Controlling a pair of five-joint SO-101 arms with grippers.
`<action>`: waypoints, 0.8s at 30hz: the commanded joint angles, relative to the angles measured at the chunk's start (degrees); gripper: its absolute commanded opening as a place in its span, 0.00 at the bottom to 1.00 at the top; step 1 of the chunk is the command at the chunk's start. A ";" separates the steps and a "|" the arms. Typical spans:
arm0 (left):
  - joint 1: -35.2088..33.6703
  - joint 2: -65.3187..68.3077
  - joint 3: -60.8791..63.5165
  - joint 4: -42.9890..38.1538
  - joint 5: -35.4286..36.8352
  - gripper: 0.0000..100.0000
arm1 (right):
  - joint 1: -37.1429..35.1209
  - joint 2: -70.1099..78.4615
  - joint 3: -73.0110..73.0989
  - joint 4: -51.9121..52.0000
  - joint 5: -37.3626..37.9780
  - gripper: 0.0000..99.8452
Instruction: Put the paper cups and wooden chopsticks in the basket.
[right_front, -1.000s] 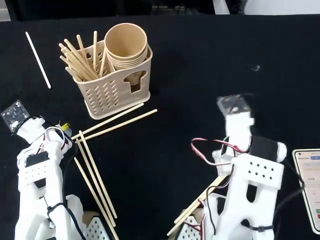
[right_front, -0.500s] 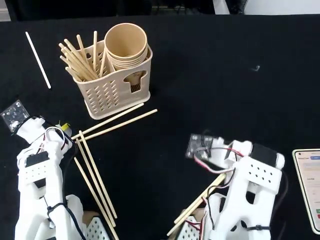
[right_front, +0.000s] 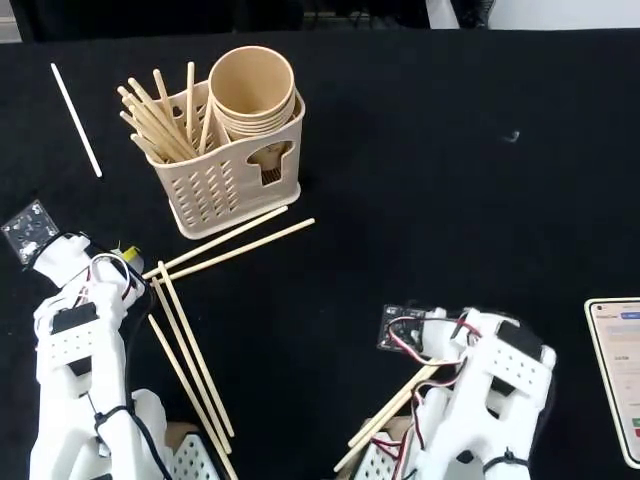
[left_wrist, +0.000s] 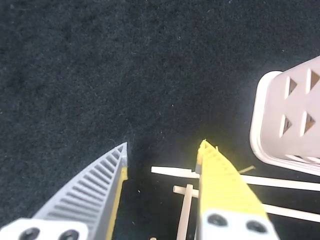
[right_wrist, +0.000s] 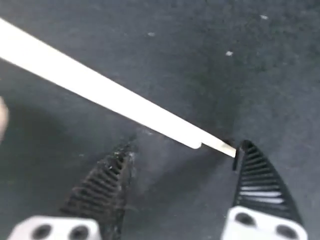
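Table (right_front: 420, 180): black cloth cover, fills nearly the whole high view. Nap is fine and matte. In the wrist views it shows scattered pale flecks (right_wrist: 229, 53).

Phone (right_front: 620, 375): lies flat on the cloth at the right edge of the high view, screen up and lit, white case rim. It is cut off by the frame, so only its left part is seen.

Thin white stick (right_front: 76, 119): flat on the cloth, far left corner, lying on a diagonal, touching nothing.

Speck (right_front: 512, 136): small and pale, far right part of the cloth; cannot tell what it is.

Pale surface (right_front: 560, 12): beyond the far edge, top right.
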 joint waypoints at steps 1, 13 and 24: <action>-0.40 -1.05 -0.57 -0.88 0.09 0.23 | 0.09 -1.54 0.22 -2.37 1.05 0.31; -0.48 -1.05 -0.66 -0.88 0.09 0.23 | -11.16 -1.27 3.03 -0.35 0.97 0.12; -0.48 -1.05 -0.66 -0.88 0.09 0.23 | -12.92 -1.27 -17.36 27.96 -0.97 0.01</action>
